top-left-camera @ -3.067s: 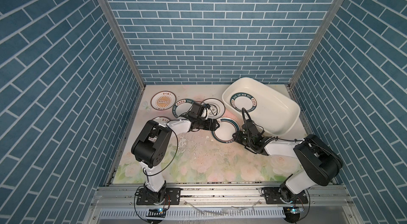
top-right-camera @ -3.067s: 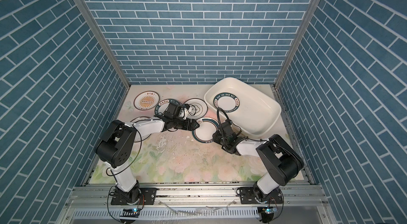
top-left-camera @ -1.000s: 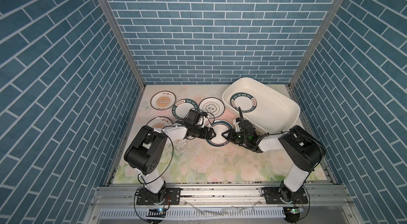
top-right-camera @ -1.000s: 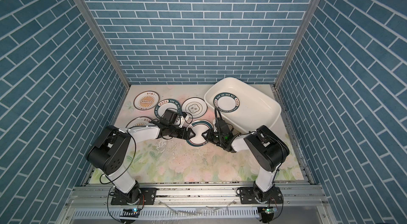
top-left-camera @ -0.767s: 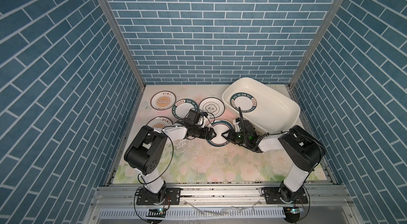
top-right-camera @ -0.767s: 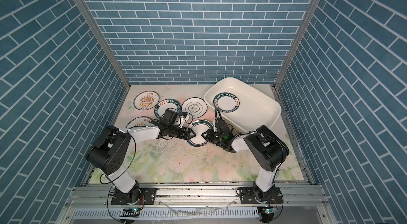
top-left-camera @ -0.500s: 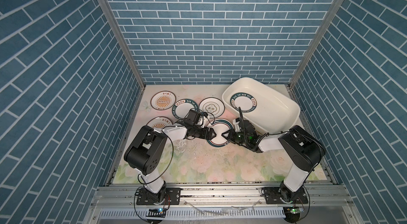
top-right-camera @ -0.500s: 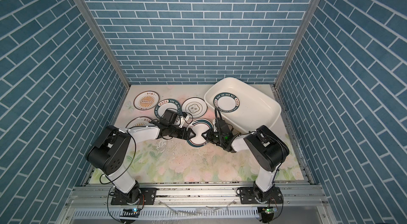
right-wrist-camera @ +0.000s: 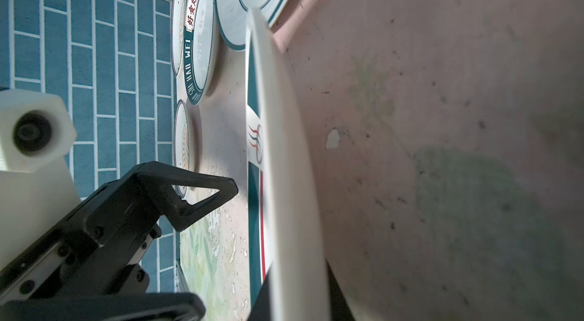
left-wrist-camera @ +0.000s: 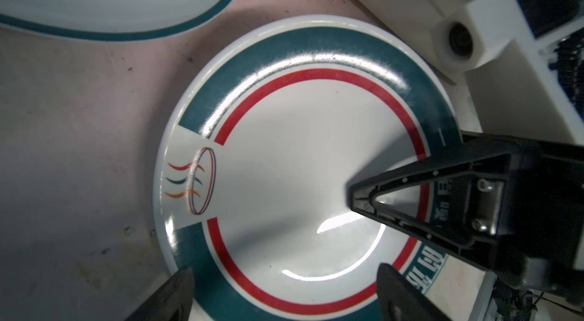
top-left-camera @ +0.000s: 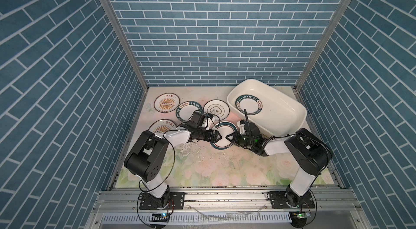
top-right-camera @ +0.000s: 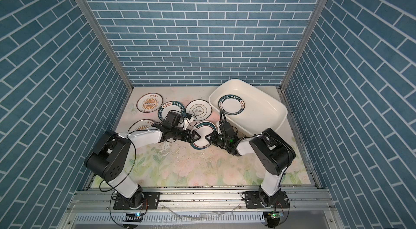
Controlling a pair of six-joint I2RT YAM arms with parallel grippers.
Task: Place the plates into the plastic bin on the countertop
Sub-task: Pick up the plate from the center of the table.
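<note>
Porcelain first: the green-ringed plate is pinched at its rim by the right gripper. Its jaws are closed on the plate, with one finger over the face and its partner underneath, out of my sight. Opposite, the left gripper is spread wide and has hold of nothing. The plate's other rim lies between its fingertips, and in the right wrist view its finger stands clear of the plate's face.

I judge this to be the pick-up of the second plate, since a lettered-rim plate already lies in the plastic bin, just behind the right fingers. Next I'd raise the plate off the countertop, swing it back over the bin's near wall and set it down flat. The left fingers need to stay out of that path. The quatrefoil plate and three others wait beyond the left fingers.
</note>
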